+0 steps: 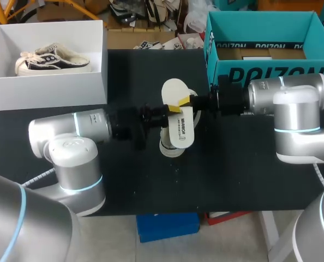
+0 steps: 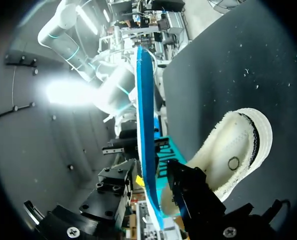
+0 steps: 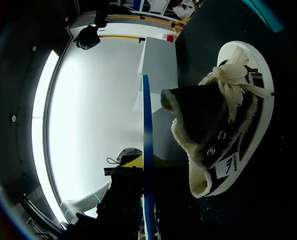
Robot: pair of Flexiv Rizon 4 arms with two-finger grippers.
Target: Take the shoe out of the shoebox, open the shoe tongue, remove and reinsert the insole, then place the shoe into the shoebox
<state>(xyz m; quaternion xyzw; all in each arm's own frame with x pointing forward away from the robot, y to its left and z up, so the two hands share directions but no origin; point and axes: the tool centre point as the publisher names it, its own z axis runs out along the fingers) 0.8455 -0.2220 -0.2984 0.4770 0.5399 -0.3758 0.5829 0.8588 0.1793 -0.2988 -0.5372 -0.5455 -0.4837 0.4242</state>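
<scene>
Insole point(image 1: 179, 123) is out of the shoe, held up in the air over mid table point(image 1: 151, 185), between the two arms. Its top face is cream-white with dark print near one end. From both wrist views it shows edge-on as a thin blue strip point(image 2: 144, 125).

Right gripper point(image 1: 185, 101) comes in from the right. Its yellow tips are clamped on the insole's upper part, so it is closed on it. Left gripper point(image 1: 163, 112) sits against the insole's other edge, and the strip runs through it in the left wrist view. It is still part open, not gripping yet.

Shoe point(image 1: 170, 146) is on the table right under the insole, mostly hidden by it from above. The right wrist view shows it best point(image 3: 223, 125): dark upper, white sole, cream laces bunched near the toe, metal eyelets, a small printed tag on the side. The fuzzy cream lining shows around the wide-open mouth, with the tongue pulled up. In the left wrist view the fleece inside faces the camera point(image 2: 233, 150).

White box point(image 1: 47, 87) is at the table's far left corner, well apart from the shoe. A second shoe point(image 1: 52, 59) of the same kind lies in it. Teal box point(image 1: 265, 71) stands at the far right, behind the right arm.
</scene>
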